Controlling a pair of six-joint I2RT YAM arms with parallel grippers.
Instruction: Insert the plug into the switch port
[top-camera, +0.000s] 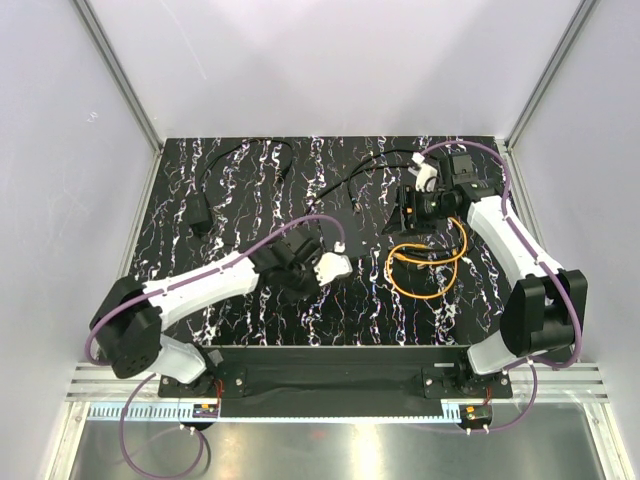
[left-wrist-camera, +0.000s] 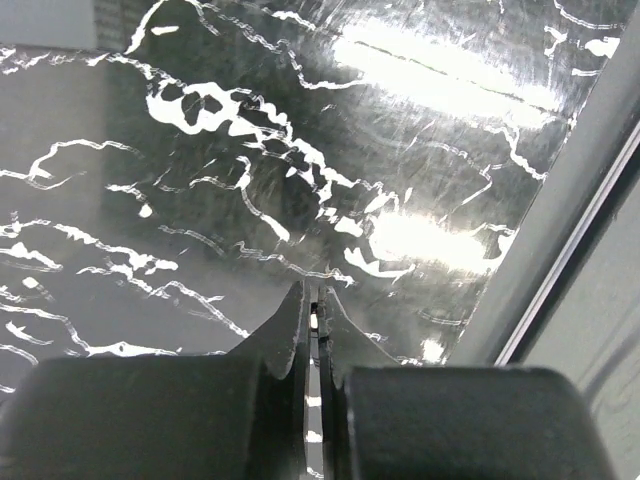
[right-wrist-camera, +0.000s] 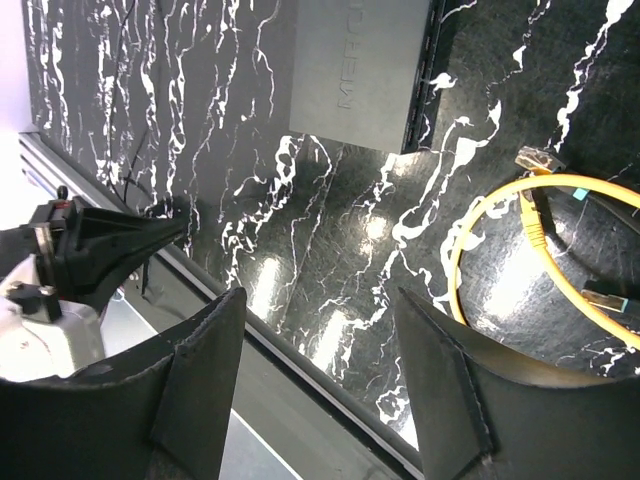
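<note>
The switch (right-wrist-camera: 360, 70) is a flat matte-black box lying on the marbled table; I cannot make out its port. The orange cable (right-wrist-camera: 452, 262) lies coiled to its right, also seen as the orange cable (top-camera: 462, 250) from above. One plug (right-wrist-camera: 538, 158) points toward the box and a second plug end (right-wrist-camera: 606, 298) lies lower in the coil. My right gripper (right-wrist-camera: 320, 295) hangs open high above the table with nothing between its fingers, apart from box and cable. In the top view the right gripper (top-camera: 412, 205) is to the right of the box. My left gripper (left-wrist-camera: 317, 295) is shut and empty, low over bare table.
Thin black cables (top-camera: 255, 150) lie along the back of the table, and a small black block (top-camera: 200, 213) sits at the left. A dark rail (right-wrist-camera: 300, 370) borders the table in the right wrist view. The left gripper (top-camera: 345, 262) is left of the coil.
</note>
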